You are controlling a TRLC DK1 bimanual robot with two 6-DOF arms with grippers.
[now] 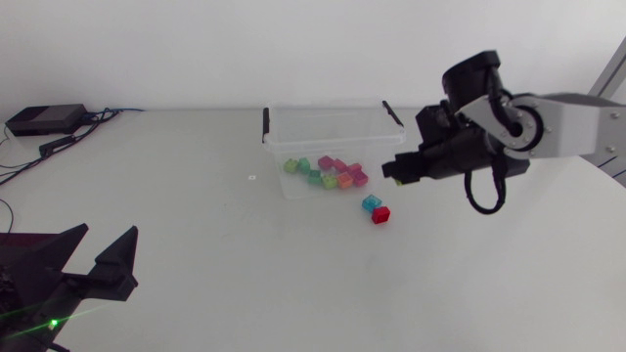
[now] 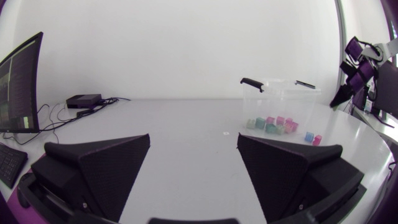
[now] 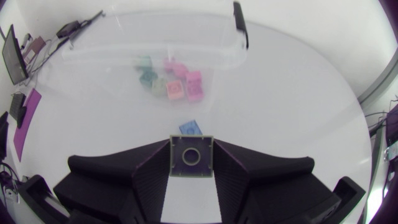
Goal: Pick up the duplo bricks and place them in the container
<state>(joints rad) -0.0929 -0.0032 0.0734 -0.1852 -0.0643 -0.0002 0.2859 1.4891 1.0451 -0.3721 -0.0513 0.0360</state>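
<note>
Held brick point(image 3: 191, 157): olive-grey, square, one round stud facing the wrist camera. Gripped from two sides just off the container's near right corner, over the table's point(image 1: 245, 264) middle.
Right gripper point(image 1: 393, 170): pinching the held brick between both black fingers point(image 3: 149, 171). Right arm point(image 1: 558, 122) entering over the table's right edge.
Container point(image 1: 323, 132): clear plastic tub, open-topped, with a black handle on each short end. Set toward the table's far edge, about midway along it.
Bricks inside point(image 1: 328, 173): small and glossy, in a loose cluster on the container floor by its near wall (green, teal, pink, orange, magenta; exact count hard to tell through the plastic).
Blue brick point(image 1: 371, 203): light blue, on the table outside the container, near its near right corner. Just ahead of the held brick in the right wrist view.
Red brick point(image 1: 381, 214): bright red, right against the blue brick, on the side toward the table's near edge. Hidden in the right wrist view.
Left gripper point(image 2: 193, 138): fingers point(image 2: 106, 162) spread wide, nothing between them. At the table's near left corner, well apart from every brick.
Black box point(image 1: 44, 119): flat, trailing cables point(image 1: 103, 115), at the table's far left corner.
</note>
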